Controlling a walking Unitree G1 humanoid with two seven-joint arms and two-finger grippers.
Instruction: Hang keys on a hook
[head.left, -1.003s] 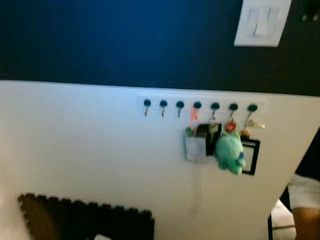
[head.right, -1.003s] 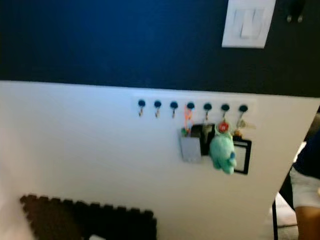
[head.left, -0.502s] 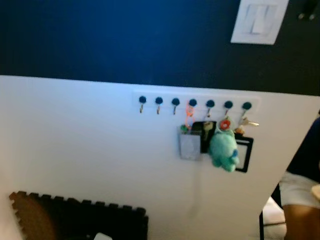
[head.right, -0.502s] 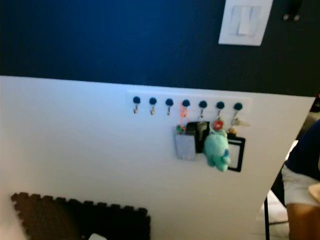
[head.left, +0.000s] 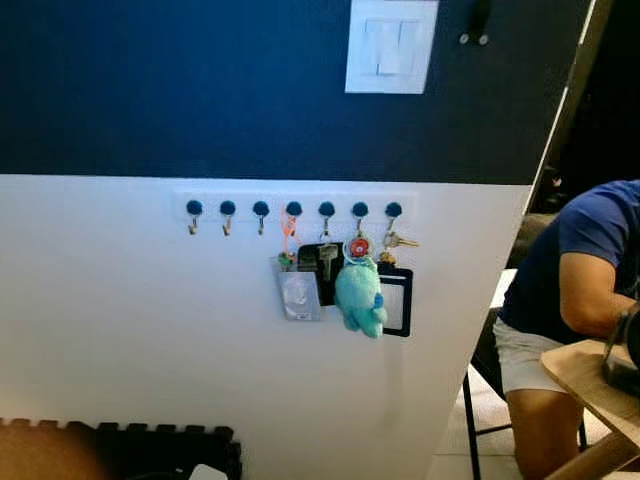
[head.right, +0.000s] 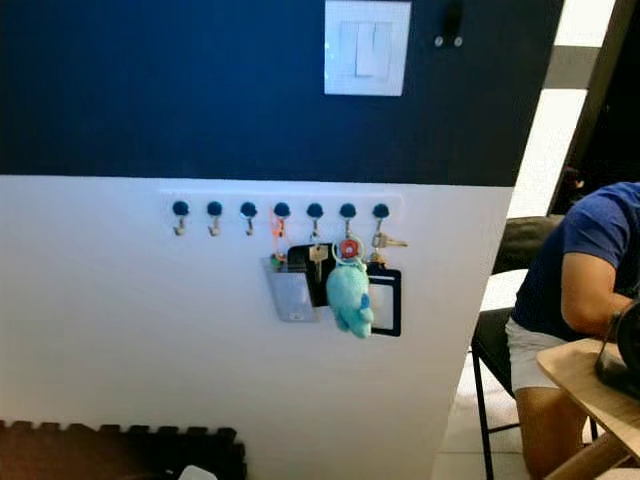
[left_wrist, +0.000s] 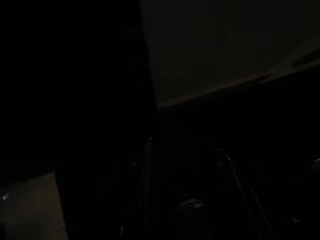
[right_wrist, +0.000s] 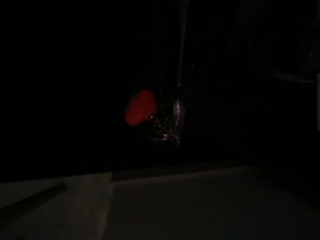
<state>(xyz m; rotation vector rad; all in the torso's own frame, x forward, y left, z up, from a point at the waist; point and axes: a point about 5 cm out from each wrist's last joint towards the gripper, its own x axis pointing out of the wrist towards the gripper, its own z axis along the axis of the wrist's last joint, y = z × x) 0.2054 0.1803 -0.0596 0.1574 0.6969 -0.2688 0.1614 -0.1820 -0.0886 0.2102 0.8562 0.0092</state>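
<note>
Right wrist view dark, keys (right_wrist: 167, 127) with red tag (right_wrist: 141, 107) dangling at right pincer, grip unclear, hooks (head.left: 293, 209) ahead on wall, left pincer unclear.

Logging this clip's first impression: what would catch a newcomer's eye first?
A turquoise plush toy hangs among keys and card holders at the right end of a hook rail on the white wall. A red tag on a key ring dangles in the dark right wrist view. A seated person is at far right.
</note>
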